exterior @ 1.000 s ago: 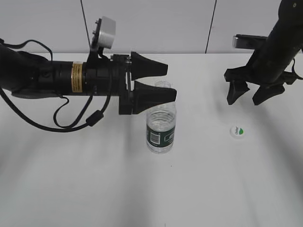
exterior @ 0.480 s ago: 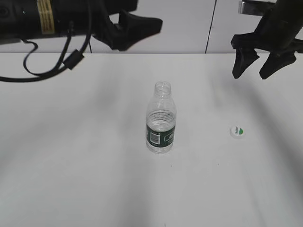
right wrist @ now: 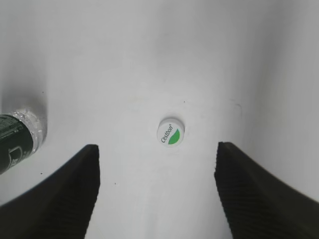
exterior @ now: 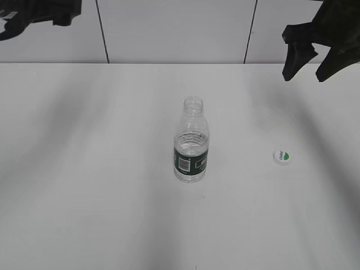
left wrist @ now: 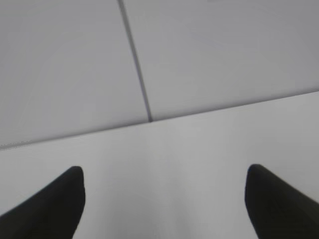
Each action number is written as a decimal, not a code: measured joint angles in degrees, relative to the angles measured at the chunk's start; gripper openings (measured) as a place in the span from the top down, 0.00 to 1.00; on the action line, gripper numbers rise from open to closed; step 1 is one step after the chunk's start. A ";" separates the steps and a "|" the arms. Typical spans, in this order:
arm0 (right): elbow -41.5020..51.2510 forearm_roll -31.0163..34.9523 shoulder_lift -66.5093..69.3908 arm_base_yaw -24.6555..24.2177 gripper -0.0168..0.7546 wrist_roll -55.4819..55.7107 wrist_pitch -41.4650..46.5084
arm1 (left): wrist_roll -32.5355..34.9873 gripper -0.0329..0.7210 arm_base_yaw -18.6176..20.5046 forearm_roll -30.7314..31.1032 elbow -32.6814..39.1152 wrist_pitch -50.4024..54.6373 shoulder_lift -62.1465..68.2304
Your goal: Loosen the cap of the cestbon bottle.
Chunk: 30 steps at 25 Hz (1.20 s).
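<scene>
The cestbon bottle (exterior: pixel 192 143) stands upright on the white table, its neck open with no cap on it; part of it shows at the left edge of the right wrist view (right wrist: pixel 17 134). The cap (exterior: pixel 282 156) lies flat on the table to the bottle's right, and shows in the right wrist view (right wrist: pixel 171 132). My right gripper (exterior: pixel 306 67) is open and empty, high above the table's far right (right wrist: pixel 157 164). My left gripper (left wrist: pixel 164 184) is open and empty; only a dark bit of that arm (exterior: pixel 34 11) shows at the top left.
The white table (exterior: pixel 101 197) meets a grey panelled wall (exterior: pixel 169 28) at the back. Nothing else stands on the table.
My left arm has drawn up and away to the left, off the bottle and nearly out of the exterior view. My right gripper has risen higher.
</scene>
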 joint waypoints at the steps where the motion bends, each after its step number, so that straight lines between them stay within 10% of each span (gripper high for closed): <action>1: 0.00 0.00 -0.28 0.00 0.26 0.00 0.00 | 0.39 0.18 0.04 -2.04 0.00 3.86 0.00; 13: 0.33 -0.42 -5.12 0.00 0.26 0.82 0.02 | 39.93 0.22 0.49 -53.98 -0.06 36.09 0.23; 30: 31.42 -5.03 -37.55 0.00 0.26 1.46 0.07 | 50.99 0.22 10.40 -56.83 -2.28 57.60 -1.94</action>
